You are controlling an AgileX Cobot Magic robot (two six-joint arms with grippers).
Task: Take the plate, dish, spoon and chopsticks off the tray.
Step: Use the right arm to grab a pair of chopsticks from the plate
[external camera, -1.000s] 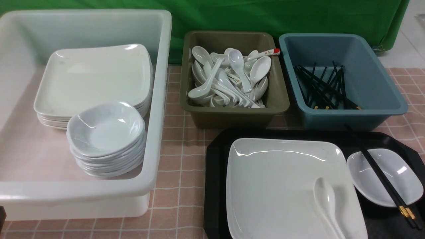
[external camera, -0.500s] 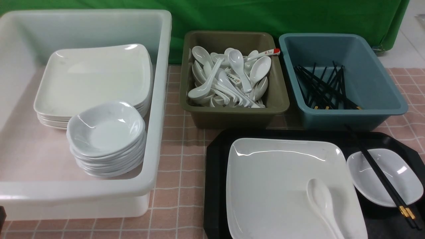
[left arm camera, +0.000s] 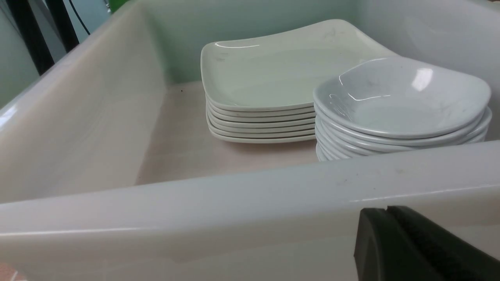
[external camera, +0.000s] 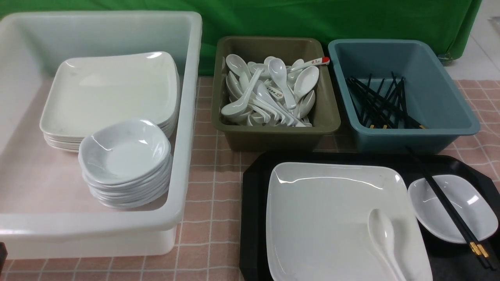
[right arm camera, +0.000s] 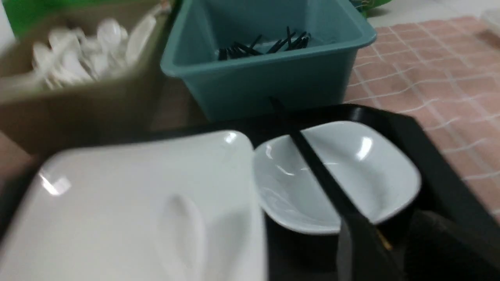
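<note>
Although each wrist camera caught a dark sliver of its own tool, you could not tell whether the left gripper (left arm camera: pixel 406 246) or the right gripper (right arm camera: pixel 363 257) was spread or pinched.

You had the large black rectangular cut-cornered plastic tray (external camera: pixel 254 218) at the near right corner of the tabletop. Its diamond-textured floor and raised rim ran out of the front view at the near edge. On it lay the large glossy white square round-cornered plate (external camera: pixel 324 210). The plain white soup spoon (external camera: pixel 384 238) rested bowl-up on the plate's near right part, handle toward the near edge. Just beside the plate, toward the right edge, sat the small glossy white wavy-rimmed dish (external camera: pixel 478 212). The thin black gold-banded chopsticks (external camera: pixel 449 208) lay across it.

Just beyond the tray, toward the far edge, an olive-brown plastic tub (external camera: pixel 273 134) heaped with white spoons (external camera: pixel 269 93) stood beside a blue plastic tub (external camera: pixel 410 136) holding more black chopsticks (external camera: pixel 383 103). A big translucent white plastic tub (external camera: pixel 187 117) filled the left side. Inside it, stacked square plates (external camera: pixel 109 93) sat at the back, with stacked small dishes (external camera: pixel 125 152) just beside them toward the front. Your left gripper sat just outside that tub's near wall.

A strip of pink checked tablecloth (external camera: pixel 211 218) lay open between the white tub and the tray.
</note>
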